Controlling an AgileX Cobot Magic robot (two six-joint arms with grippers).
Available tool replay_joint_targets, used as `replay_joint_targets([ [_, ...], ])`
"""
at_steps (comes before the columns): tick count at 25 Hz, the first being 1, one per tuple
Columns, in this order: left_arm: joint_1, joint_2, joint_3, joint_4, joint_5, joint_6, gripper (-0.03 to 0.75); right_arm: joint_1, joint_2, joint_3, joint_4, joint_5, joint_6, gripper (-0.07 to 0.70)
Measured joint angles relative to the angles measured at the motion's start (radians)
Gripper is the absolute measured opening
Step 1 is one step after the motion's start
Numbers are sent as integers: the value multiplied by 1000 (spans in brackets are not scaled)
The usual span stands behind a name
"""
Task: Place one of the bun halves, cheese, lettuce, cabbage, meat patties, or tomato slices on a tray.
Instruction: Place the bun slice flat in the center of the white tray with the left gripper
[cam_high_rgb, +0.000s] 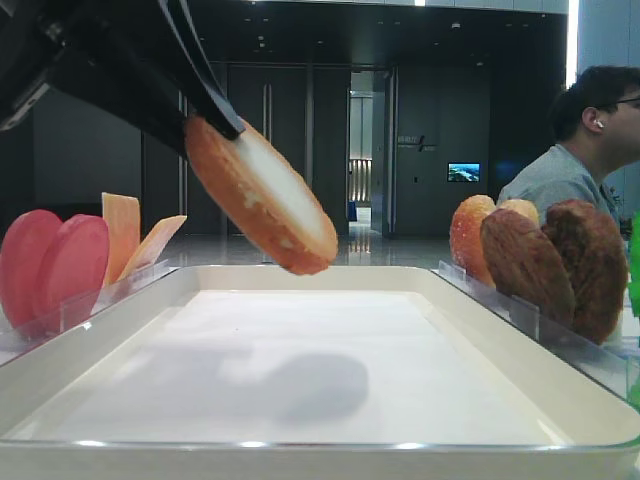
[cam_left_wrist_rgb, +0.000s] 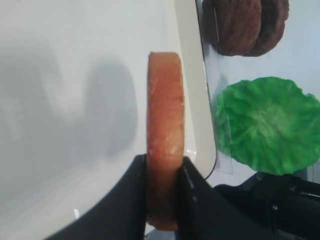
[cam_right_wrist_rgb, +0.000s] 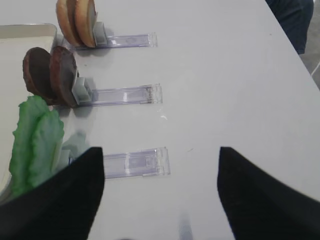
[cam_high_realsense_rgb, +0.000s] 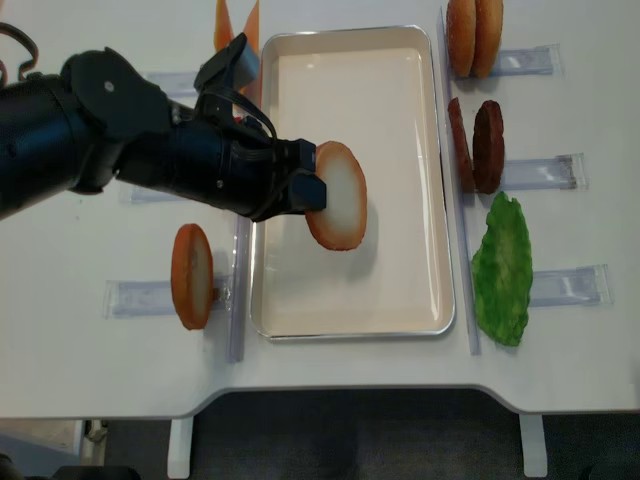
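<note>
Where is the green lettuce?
In the overhead view, the lettuce stands right of the tray, just below the patties.

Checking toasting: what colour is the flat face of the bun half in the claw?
Pale whitish, ringed by golden-orange crust, on the bun half; clearest in the low exterior view.

Setting: robot test bench in a large office or lobby hall; white table (cam_high_realsense_rgb: 90, 350) with clear plastic racks (cam_right_wrist_rgb: 125, 95) of replica food; dark glass doors (cam_high_rgb: 290, 150), wall screen (cam_high_rgb: 463, 172), seated bystander (cam_high_rgb: 585, 140) behind.
</note>
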Motion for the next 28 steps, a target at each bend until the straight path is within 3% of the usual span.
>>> replay_joint_targets([
  [8, 0, 164, 1, -204, -2, 211, 118, 0, 0, 0, 0, 0, 0, 470],
  [28, 0, 254, 0, -336, -1, 350, 118, 0, 0, 0, 0, 0, 0, 470],
])
